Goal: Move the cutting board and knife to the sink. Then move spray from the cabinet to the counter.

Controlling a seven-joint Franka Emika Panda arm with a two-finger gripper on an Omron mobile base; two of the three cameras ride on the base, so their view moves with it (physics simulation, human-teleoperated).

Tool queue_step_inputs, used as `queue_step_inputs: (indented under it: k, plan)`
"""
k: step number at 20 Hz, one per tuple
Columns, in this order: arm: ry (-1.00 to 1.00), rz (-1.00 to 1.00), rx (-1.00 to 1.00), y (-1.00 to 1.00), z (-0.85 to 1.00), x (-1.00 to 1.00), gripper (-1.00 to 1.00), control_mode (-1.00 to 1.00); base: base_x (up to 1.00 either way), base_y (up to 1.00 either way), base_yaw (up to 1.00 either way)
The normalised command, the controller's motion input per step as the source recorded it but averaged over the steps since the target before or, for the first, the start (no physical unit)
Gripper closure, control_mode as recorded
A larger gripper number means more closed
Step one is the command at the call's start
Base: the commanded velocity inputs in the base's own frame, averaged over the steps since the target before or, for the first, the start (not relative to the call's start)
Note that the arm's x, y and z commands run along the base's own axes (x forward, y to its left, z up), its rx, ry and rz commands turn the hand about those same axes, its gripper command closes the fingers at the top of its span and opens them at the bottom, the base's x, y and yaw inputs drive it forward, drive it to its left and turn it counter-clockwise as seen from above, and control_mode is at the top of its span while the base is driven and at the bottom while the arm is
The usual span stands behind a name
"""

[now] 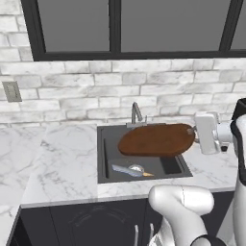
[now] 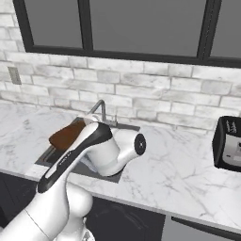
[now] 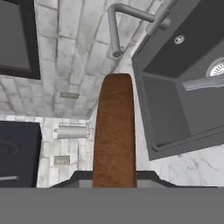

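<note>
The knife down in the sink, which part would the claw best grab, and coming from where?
Probably the tan handle of the knife, from straight above. It lies flat on the floor of the sink, so the basin walls block any sideways approach. The cutting board, held in the claw, hangs over the basin, so it would likely need setting down first.

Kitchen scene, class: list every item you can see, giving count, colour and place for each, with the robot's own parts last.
cutting board: one, dark brown, held above the sink
knife: one, silvery blade, tan handle, on the sink floor
sink: one, black, set in the counter
faucet: one, grey, behind the sink
counter: one, white marble
toaster oven: one, dark, on the counter at right
wall outlets: two, grey, brick wall
gripper: one, white, shut on the board's right end
</note>
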Motion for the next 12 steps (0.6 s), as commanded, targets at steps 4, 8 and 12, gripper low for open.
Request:
queue_step_inputs:
  k: [4, 8, 12]
  plan:
    - [0.16, 0.04, 0.00, 0.00, -0.12, 0.51, 1.00, -1.00, 0.00, 0.00, 0.00]
    - [0.35, 0.02, 0.00, -0.09, 0.01, 0.42, 1.00, -1.00, 0.00, 0.00, 0.00]
    - [0.36, 0.05, 0.00, -0.09, 0.00, 0.39, 1.00, -1.00, 0.00, 0.00, 0.00]
